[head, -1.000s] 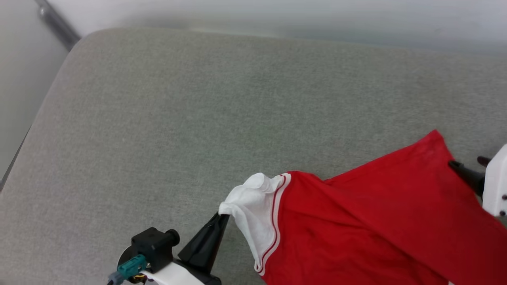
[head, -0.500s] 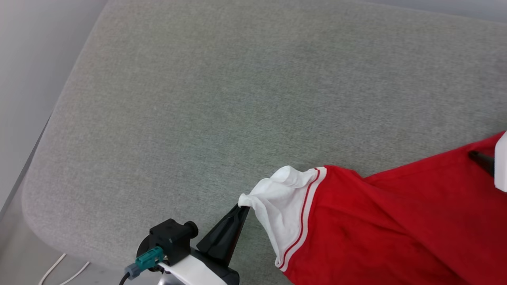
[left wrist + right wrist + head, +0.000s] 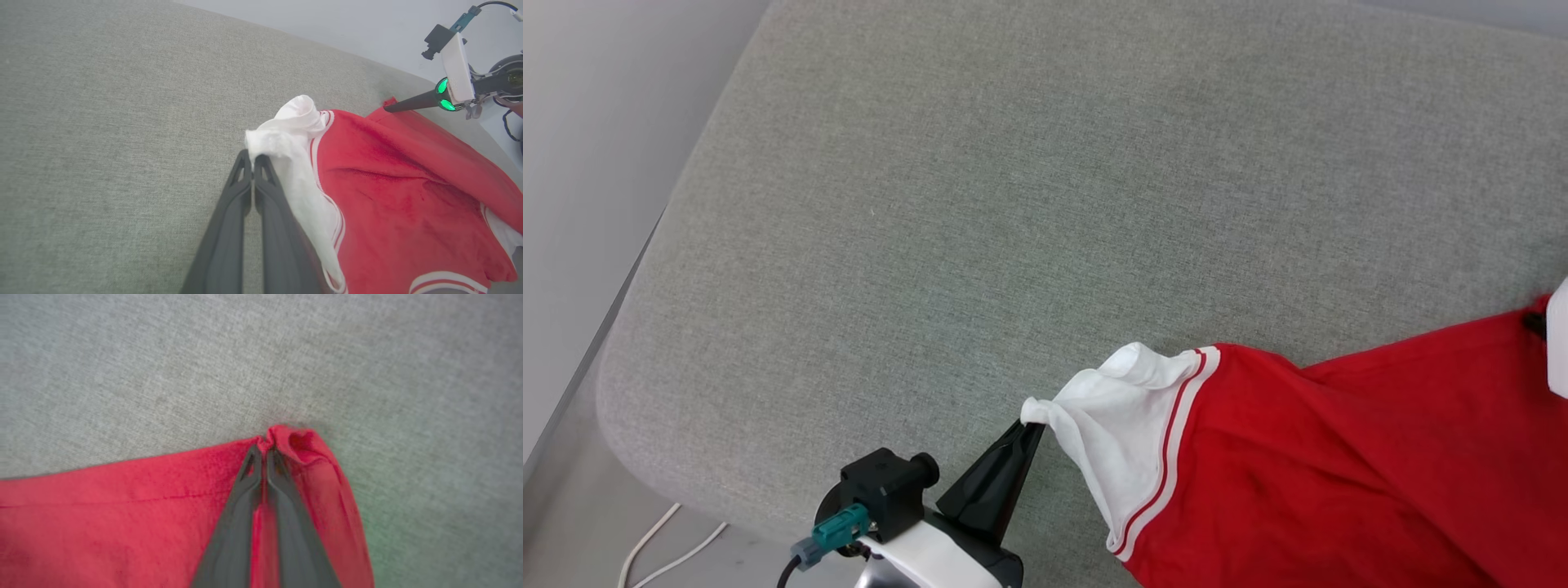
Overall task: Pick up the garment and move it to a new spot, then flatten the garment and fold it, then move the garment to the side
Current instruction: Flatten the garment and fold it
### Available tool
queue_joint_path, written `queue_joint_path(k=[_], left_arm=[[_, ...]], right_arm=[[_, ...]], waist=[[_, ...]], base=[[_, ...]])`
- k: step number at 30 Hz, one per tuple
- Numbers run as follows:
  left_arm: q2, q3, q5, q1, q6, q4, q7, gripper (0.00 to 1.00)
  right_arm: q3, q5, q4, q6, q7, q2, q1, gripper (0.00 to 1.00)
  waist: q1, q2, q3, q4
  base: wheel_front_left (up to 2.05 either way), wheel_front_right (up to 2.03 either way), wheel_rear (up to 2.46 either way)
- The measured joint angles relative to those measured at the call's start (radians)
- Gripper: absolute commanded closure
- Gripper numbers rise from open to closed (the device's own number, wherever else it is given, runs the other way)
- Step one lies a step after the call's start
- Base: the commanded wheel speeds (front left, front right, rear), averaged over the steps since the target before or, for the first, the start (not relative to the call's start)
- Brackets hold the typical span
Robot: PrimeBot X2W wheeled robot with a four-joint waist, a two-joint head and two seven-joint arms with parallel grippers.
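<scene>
The garment (image 3: 1339, 465) is a red shirt with a white sleeve (image 3: 1115, 416). It lies on the near right part of the soft grey bench (image 3: 1013, 204). Red and white stripes run where the sleeve meets the red cloth.

The left gripper (image 3: 1031, 426) is by the near edge of the bench. Its 2 dark fingers (image 3: 229, 212) are squeezed tight on the tip of the white sleeve, and the sleeve is bunched up there.

The right gripper (image 3: 264, 447) is over at the right. Its 2 fingers (image 3: 237, 522) are pinched together on a red corner of the garment, and the cloth puckers at the tips.

The red cloth runs between the 2 grippers in soft folds. A white cable (image 3: 654, 547) lies on the floor (image 3: 572, 523) at the near left, by the bench corner.
</scene>
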State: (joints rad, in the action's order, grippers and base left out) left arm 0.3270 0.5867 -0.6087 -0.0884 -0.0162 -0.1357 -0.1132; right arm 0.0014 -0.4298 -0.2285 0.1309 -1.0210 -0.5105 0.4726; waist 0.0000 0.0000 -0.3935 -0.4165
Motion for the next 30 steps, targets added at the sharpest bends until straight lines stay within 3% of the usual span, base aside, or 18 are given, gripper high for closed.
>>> queue_joint_path(k=[7,17,30], left_arm=[[0.013,-0.012,-0.002,-0.002,-0.003,0.002,-0.004,1.00],[0.074,-0.071,-0.027,0.029,-0.042,-0.038,0.012,1.00],[0.180,-0.149,-0.016,-0.028,-0.058,-0.212,0.068,1.00]], right_arm=[[0.024,-0.030,-0.035,0.000,0.090,0.005,-0.006,1.00],[0.040,-0.099,-0.060,0.000,0.257,0.004,0.010,1.00],[0.017,-0.232,0.153,0.000,0.339,-0.012,0.003,1.00]], waist=[[0.0001,0.0000,0.046,0.023],[0.0000,0.0000,0.172,0.097],[0.0000,0.0000,0.296,0.253]], base=[[0.00,0.00,0.00],[0.00,0.00,0.00],[0.00,0.00,0.00]])
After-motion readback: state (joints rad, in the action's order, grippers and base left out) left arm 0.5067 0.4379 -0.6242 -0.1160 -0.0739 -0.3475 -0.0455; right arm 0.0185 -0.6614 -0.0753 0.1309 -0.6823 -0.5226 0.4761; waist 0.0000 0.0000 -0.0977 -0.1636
